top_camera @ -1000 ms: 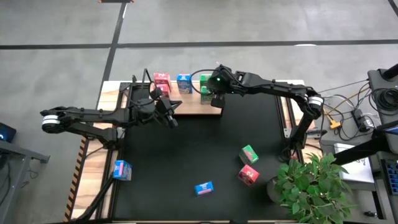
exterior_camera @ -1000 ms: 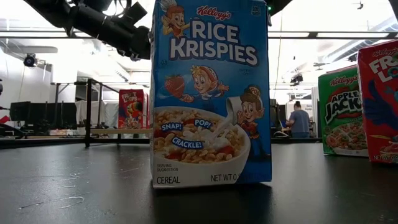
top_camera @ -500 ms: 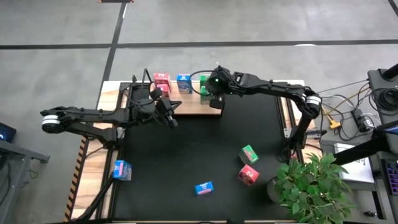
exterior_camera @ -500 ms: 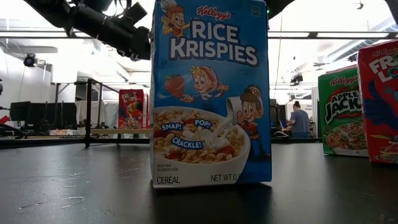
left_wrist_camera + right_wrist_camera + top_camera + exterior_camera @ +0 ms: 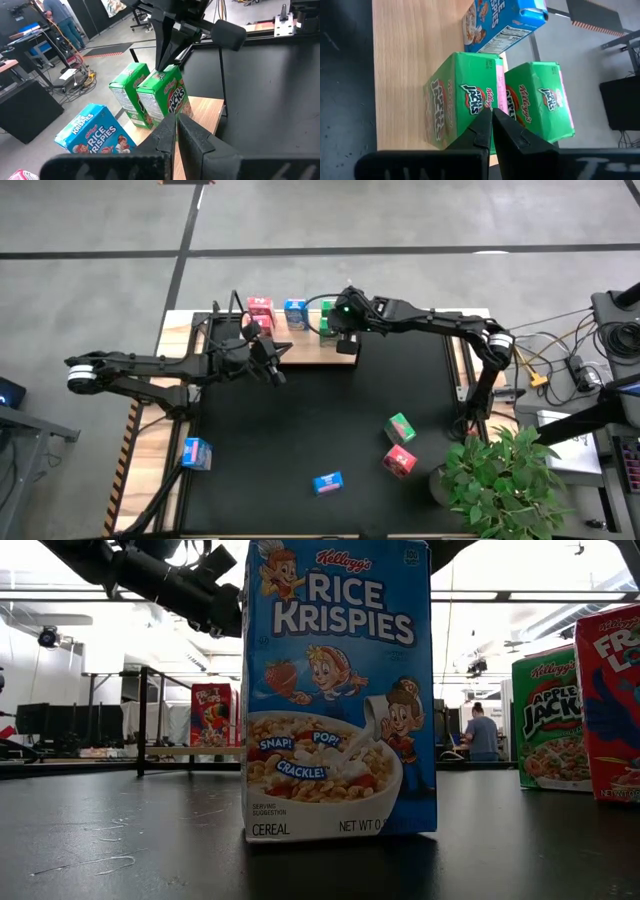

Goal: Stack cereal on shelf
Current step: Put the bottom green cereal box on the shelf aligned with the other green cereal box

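The shelf (image 5: 300, 352) is a light wooden board at the table's far edge. On it stand two pink-red cereal boxes (image 5: 260, 312), a blue one (image 5: 295, 313) and two green ones (image 5: 462, 100) (image 5: 540, 100) side by side, each on its base. My right gripper (image 5: 491, 114) is shut and points down at the top of one green box (image 5: 167, 87), by the gap between the two. My left gripper (image 5: 175, 120) is shut and hangs over the mat just in front of the shelf, touching nothing. My right gripper's shut fingertips (image 5: 160, 62) come from above, slanting down, at the green box's top edge (image 5: 159, 75) on the side facing the other green box. I cannot tell whether they touch it. The box stands upright on the board.
Loose cereal boxes stand on the black mat: a green one (image 5: 400, 426), a pink-red one (image 5: 398, 461) and a blue one (image 5: 327, 482). Another blue box (image 5: 196, 452) sits on the mat's left edge. A potted plant (image 5: 500, 475) stands at the near right corner.
My right gripper has edged a little toward the table's left over the green boxes, staying shut. The boxes have kept their places.
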Robot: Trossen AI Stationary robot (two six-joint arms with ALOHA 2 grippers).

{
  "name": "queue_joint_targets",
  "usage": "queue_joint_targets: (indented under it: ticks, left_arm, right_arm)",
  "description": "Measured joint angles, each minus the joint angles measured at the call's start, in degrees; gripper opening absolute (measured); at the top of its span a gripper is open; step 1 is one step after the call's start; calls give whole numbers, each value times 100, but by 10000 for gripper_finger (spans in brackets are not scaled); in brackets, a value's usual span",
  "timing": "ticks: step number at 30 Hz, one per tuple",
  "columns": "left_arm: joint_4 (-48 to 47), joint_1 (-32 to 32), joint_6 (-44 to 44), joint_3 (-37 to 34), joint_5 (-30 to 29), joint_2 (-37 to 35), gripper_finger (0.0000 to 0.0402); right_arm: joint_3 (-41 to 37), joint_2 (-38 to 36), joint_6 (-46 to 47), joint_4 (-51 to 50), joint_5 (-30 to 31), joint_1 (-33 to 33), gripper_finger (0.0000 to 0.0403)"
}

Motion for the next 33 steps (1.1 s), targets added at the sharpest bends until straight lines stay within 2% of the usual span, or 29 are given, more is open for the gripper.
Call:
queue_joint_targets:
  ticks: [5,11,33]
  left_arm:
    - [4,1,0,0,0,0,0]
    - [6,0,0,0,0,0,0]
    - [-47,-1,0,0,0,0,0]
  right_arm:
    - [92,-88,97,55,-15,12,9]
    - [93,-26,305,515,-704,14,9]
    - [98,164,-65,275,-710,0,9]
